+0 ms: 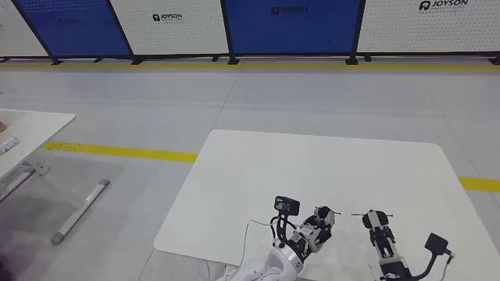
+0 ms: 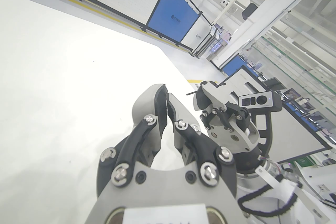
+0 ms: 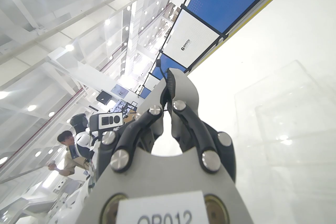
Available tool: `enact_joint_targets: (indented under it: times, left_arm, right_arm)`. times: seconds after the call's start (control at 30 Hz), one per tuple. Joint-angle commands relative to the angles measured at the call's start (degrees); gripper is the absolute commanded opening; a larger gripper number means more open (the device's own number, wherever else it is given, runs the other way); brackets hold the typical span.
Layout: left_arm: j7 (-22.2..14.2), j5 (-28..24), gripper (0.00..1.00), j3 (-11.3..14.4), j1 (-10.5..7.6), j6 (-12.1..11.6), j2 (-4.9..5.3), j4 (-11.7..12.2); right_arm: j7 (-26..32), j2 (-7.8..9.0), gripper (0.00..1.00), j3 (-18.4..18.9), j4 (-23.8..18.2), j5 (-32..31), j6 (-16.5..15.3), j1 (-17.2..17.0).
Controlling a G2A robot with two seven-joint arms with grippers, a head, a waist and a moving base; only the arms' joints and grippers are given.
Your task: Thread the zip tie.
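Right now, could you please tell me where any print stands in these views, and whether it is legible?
White perforated wall panels: dark logo and wordmark, legible.
Blue perforated wall panels: same mark, fainter.
White paper label behind the right gripper: short code, partly cropped.
White paper sticker behind the left gripper: cropped, unreadable.

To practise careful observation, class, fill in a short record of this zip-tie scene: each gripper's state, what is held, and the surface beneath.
left gripper: shut, a thin dark strap between its fingers, over the table
right gripper: shut on the zip tie, beside the left gripper
zip tie: thin black strap, ends sticking out on both sides of the right gripper
threading: not yet done; the strap looks straight and is apart from the one in the left gripper
table: white, rounded corners
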Motion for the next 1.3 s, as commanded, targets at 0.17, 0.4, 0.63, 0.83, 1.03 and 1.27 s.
enact_joint_targets:
  times: [0.17, 0.4, 0.63, 0.83, 1.03, 1.27]
  left_arm:
    - [0.0, 0.0, 0.0, 0.0, 0.0, 0.0, 0.0, 0.0]
    - [0.0, 0.0, 0.0, 0.0, 0.0, 0.0, 0.0, 0.0]
    - [0.0, 0.0, 0.0, 0.0, 0.0, 0.0, 0.0, 0.0]
    - [0.0, 0.0, 0.0, 0.0, 0.0, 0.0, 0.0, 0.0]
    - [0.0, 0.0, 0.0, 0.0, 0.0, 0.0, 0.0, 0.0]
    - [0.0, 0.0, 0.0, 0.0, 0.0, 0.0, 0.0, 0.0]
  right_arm:
    - [1.13, -0.27, 0.0, 0.27, 1.69, -0.74, -0.96, 0.7]
    - [0.9, -0.92, 0.0, -1.98, 3.88, -4.39, 0.35, 2.13]
    - [0.24, -1.18, 0.0, -2.51, 4.25, -4.31, -0.04, 2.68]
    - [0.22, -1.3, 0.0, -2.27, 4.23, -3.12, -0.52, 2.89]
    - [1.73, -1.45, 0.0, -1.77, 4.38, -1.97, -1.14, 2.98]
    - [2.76, -1.72, 0.0, -1.97, 5.12, -2.27, -1.14, 3.6]
